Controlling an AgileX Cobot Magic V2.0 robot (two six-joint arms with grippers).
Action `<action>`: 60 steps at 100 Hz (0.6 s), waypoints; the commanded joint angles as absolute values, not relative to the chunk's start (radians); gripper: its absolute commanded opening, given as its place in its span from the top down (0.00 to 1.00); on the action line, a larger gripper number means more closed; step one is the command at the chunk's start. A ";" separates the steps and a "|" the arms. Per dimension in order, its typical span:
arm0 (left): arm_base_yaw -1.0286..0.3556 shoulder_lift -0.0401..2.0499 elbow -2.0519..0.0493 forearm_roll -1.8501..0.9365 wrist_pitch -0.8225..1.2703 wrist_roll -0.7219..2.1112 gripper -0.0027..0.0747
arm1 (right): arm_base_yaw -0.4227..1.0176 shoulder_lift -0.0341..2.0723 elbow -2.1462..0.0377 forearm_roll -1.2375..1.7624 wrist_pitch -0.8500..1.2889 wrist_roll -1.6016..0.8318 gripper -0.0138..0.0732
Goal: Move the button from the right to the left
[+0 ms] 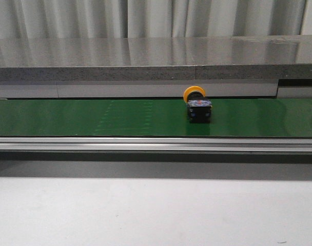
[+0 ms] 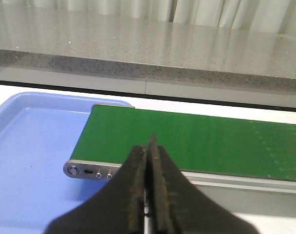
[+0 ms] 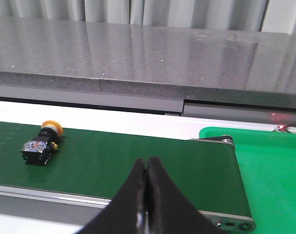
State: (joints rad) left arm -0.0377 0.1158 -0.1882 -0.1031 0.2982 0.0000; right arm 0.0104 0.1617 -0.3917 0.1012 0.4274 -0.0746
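Yellow-capped button, dark boxy body

No legible text, labels, brands or numbers anywhere, the small yellow-capped push-button on its dark boxy body showed markings too tiny to read

The button lies on its side on the green conveyor belt.

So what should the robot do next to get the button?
Probably open the right gripper and reach toward the button. Its jaws are shut and nothing is held, while the button lies on its side on the green belt, away from both grippers. The left gripper, also shut, sits near the blue tray.
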 commanded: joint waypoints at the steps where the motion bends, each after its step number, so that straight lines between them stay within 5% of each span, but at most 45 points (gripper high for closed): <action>1: -0.044 0.197 -0.281 -0.113 0.263 -0.012 0.99 | 0.011 0.170 -0.416 0.098 0.349 -0.077 0.92; 39: -0.044 0.547 -0.491 -0.113 0.322 0.040 0.96 | 0.011 0.170 -0.416 0.098 0.349 -0.077 0.92; 51: -0.046 0.650 -0.557 -0.113 0.324 0.111 0.79 | 0.011 0.170 -0.416 0.098 0.349 -0.077 0.92; 60: -0.046 0.723 -0.608 -0.113 0.322 0.127 0.57 | 0.011 0.170 -0.416 0.098 0.349 -0.077 0.92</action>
